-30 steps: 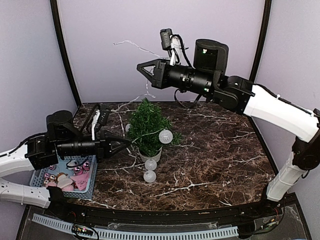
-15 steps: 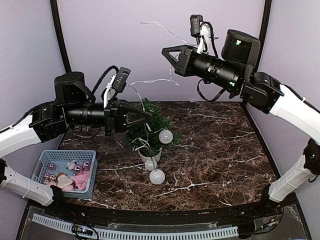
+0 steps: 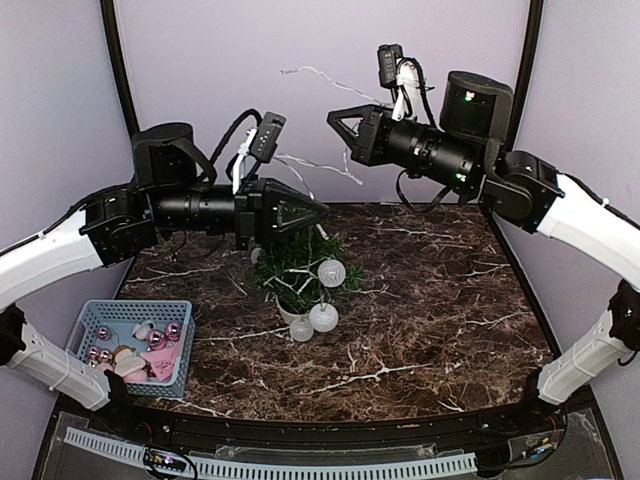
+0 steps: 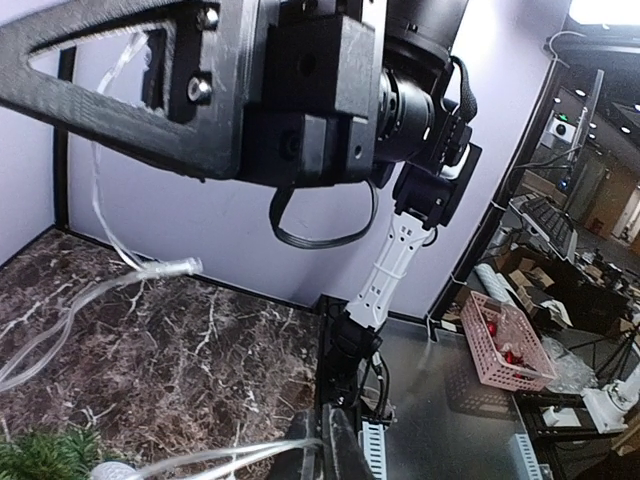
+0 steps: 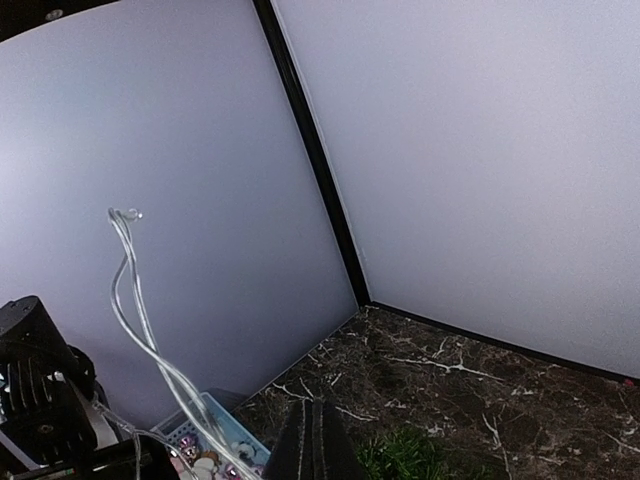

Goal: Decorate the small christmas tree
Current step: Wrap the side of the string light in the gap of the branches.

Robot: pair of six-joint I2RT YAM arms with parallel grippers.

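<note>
**Top view.** L gripper (image 3: 318,210): jaws closed to a point, raised over the top of the small christmas tree (image 3: 298,262). R gripper (image 3: 334,117): jaws closed, higher up near the rear wall. The tree stands upright in a white pot (image 3: 290,312), left of ctr on the marble table (image 3: 440,300). A clear light strand (image 3: 318,166) hangs in the air betw. the grippers. One frosted globe (image 3: 331,272) sits on the tree's right side, one more lies by the pot, and another hangs in front of it on the strand. A blue basket (image 3: 85,322) w/ pink baubles sits at the near-left corner.

**L wrist view.** Own fingers (image 4: 335,455) are together and the strand runs into their tips, i.e. clamped. The R arm (image 4: 400,110) fills the upper frame. A tree tip shows at bottom left.

**R wrist view.** Own fingers (image 5: 313,440) are together. The strand loops up just beside them, and it cannot be told whether it is clamped. The tree top is below, the basket to the left.
</note>
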